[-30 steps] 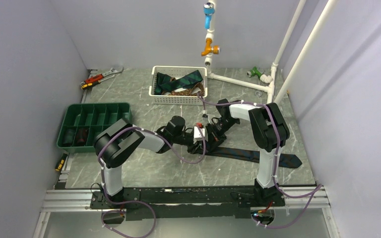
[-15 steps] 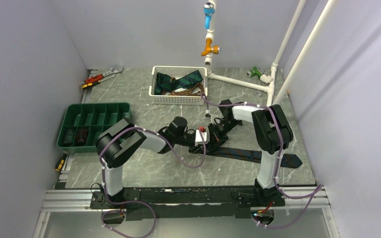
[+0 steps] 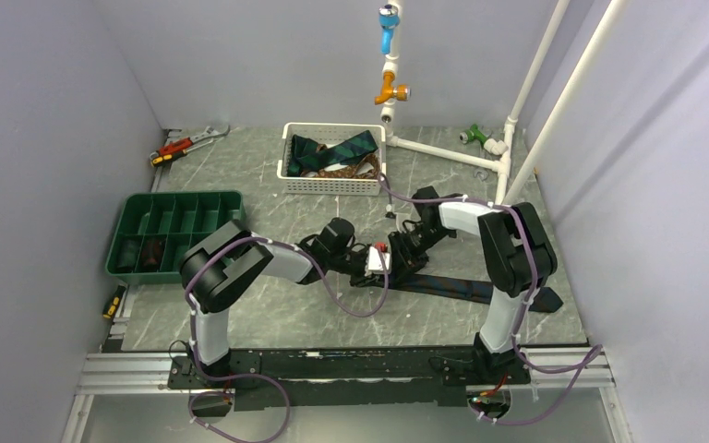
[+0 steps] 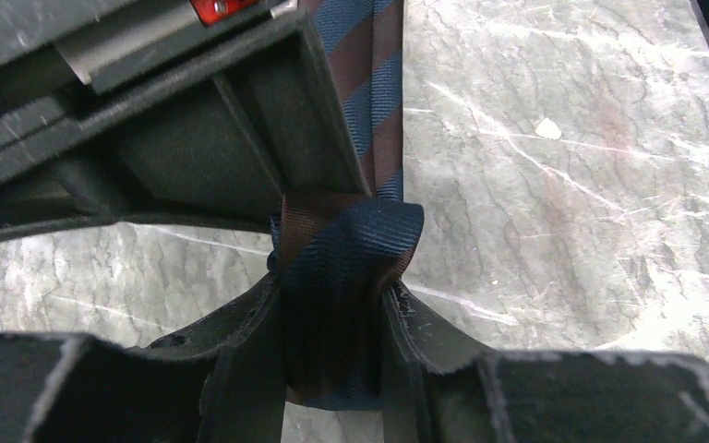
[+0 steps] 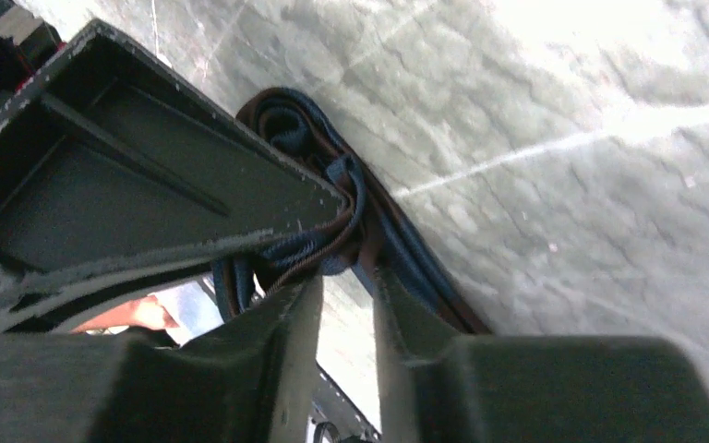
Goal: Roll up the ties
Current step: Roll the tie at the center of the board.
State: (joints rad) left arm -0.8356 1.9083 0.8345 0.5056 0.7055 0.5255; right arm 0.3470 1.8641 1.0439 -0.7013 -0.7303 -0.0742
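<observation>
Navy-and-brown striped tie (image 3: 466, 289), its first coil (image 4: 346, 263) held between the two grippers at mid-table.
The left gripper (image 4: 335, 291) clamps the small coil across its width, fingers (image 4: 240, 355) pressed into the fabric. The right gripper (image 5: 348, 277) meets it head-on, its fingers (image 5: 277, 341) parted only narrowly; light shows through the gap and nothing is clearly pinched. The unrolled length lies flat on the grey marbled table (image 3: 268, 314), running off to the right past the right arm. To roll it well, the left grip should probably stay firm while the right takes a fresh hold on the coil's edge. Each turn should then run straight along the tie's length so the layers stack without coning. Releasing both grippers at once would likely let the slippery weave spring open.
</observation>
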